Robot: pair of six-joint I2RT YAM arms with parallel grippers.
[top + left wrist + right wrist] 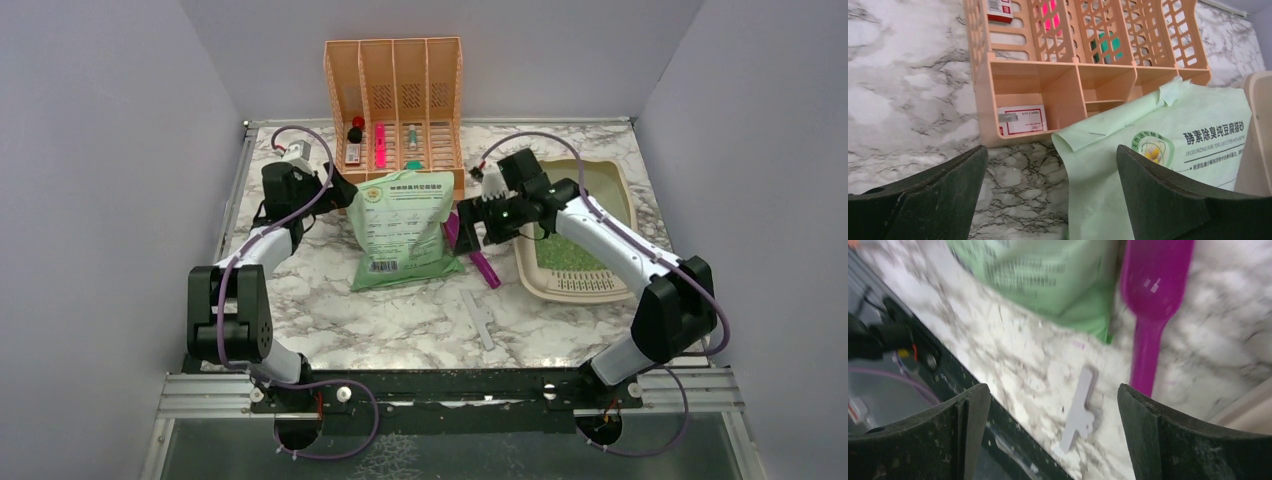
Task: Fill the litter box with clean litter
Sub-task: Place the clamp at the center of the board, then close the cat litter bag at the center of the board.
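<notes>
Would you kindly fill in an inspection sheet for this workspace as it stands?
Surface: marble table.
Job's things: litter box at right, clean litter over part of its floor, right arm partly covering it.
Clutter: green litter bag at centre; magenta scoop beside it; grey strip nearer; peach organizer at back.
Grippers: left gripper open, empty; right gripper open, empty.
Cables: purple cables looping along both arms.
Surroundings: grey walls on three sides.
</notes>
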